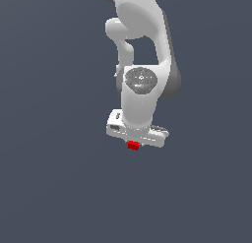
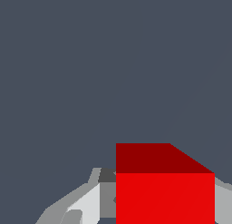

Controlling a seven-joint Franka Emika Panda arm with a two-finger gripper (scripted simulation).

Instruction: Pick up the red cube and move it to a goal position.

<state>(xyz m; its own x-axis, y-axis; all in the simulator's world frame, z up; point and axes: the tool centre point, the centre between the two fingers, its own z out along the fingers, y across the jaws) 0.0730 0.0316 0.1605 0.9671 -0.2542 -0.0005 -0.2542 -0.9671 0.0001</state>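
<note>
We observe the white, block-shaped end effector (image 1: 134, 142) pointing down from the arm's wrist, with the small bright red plain-faced cube (image 1: 133, 145) directly beneath its body. In the wrist view the cube (image 2: 165, 191) fills the space between two pale grey fingers (image 2: 86, 202), one on each side, and both appear to touch its faces; we therefore read the end effector as closed on the cube.

The fingers are hidden in the exterior view, where only the lower part of the cube protrudes below the housing. In the wrist view the cube and the fingers are cut off by the frame edge. We cannot tell whether the cube rests on the flat dark grey-blue counter (image 1: 49, 188) or is clear of it.

The glossy white jointed arm (image 1: 140, 89) has rounded links and a grey circular cap. The cube has flat, untextured faces and sharp edges.
</note>
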